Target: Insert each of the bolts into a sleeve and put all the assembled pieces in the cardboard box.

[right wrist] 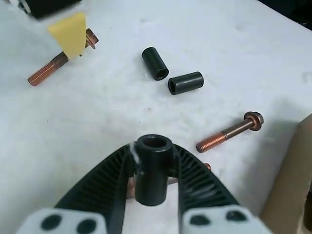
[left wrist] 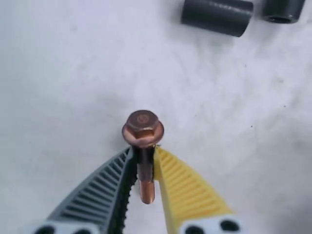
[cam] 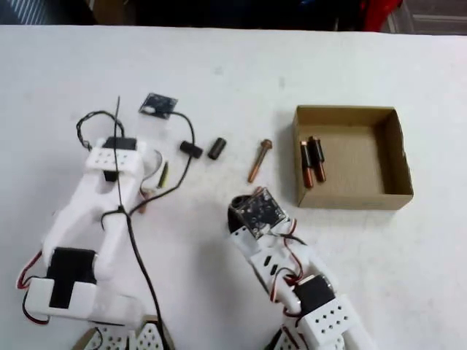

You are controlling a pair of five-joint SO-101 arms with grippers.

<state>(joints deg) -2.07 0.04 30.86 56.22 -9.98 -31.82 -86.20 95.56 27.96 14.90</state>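
Already two pieces [cam: 312, 162] sat in the box [cam: 400, 154]; left fingers [left wrist: 187, 192] clamped a bolt [left wrist: 143, 131], right fingers [right wrist: 100, 183] a sleeve [right wrist: 152, 168]; another bolt [cam: 258, 162] lay at its two o'clock.

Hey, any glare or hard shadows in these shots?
High view: soft, even light on the table, no glare. Left wrist view: a sheen on the held bolt. Right wrist view: faint shadow beside the loose bolt, dull sheen on the held sleeve.

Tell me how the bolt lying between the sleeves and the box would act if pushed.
The bolt looks like solid metal, so probably stiff and heavy for its size. Its round shank would likely roll, but the wider flanged head should swing it in an arc.
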